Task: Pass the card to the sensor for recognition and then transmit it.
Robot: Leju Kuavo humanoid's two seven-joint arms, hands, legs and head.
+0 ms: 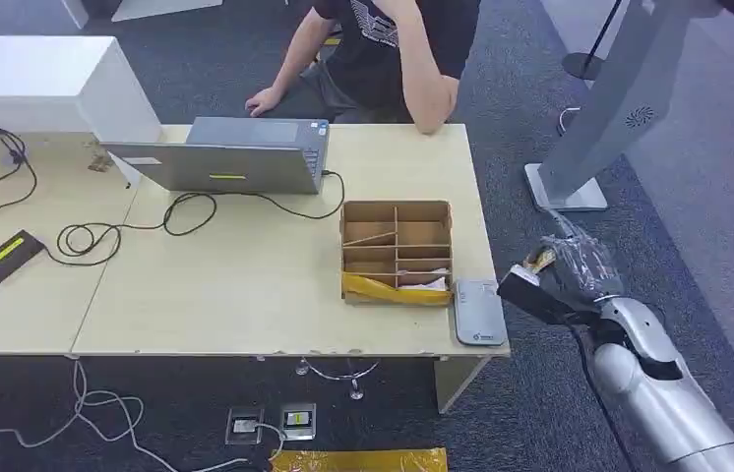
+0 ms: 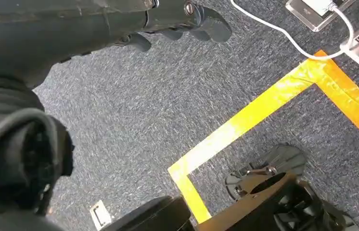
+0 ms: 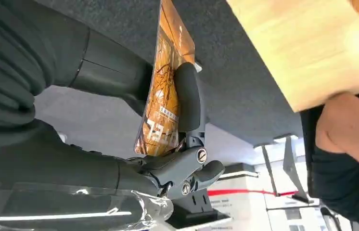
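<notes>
An orange printed card (image 3: 165,91) is pinched between the thumb and a finger of my right hand (image 3: 177,130). In the head view that right hand (image 1: 565,275) hangs just past the table's right edge, with the card (image 1: 540,261) peeking out at its top. The grey flat sensor (image 1: 478,311) lies on the table's front right corner, a short way left of the hand. My left hand (image 2: 177,21) hangs low over the carpet with its fingers curled in and nothing in them.
A cardboard divider box (image 1: 397,252) stands beside the sensor. A laptop (image 1: 230,155) and cables lie further back on the wooden table (image 1: 245,285). A person (image 1: 393,49) leans on the far edge. A grey stand (image 1: 599,118) rises to the right. Yellow tape (image 2: 245,120) marks the floor.
</notes>
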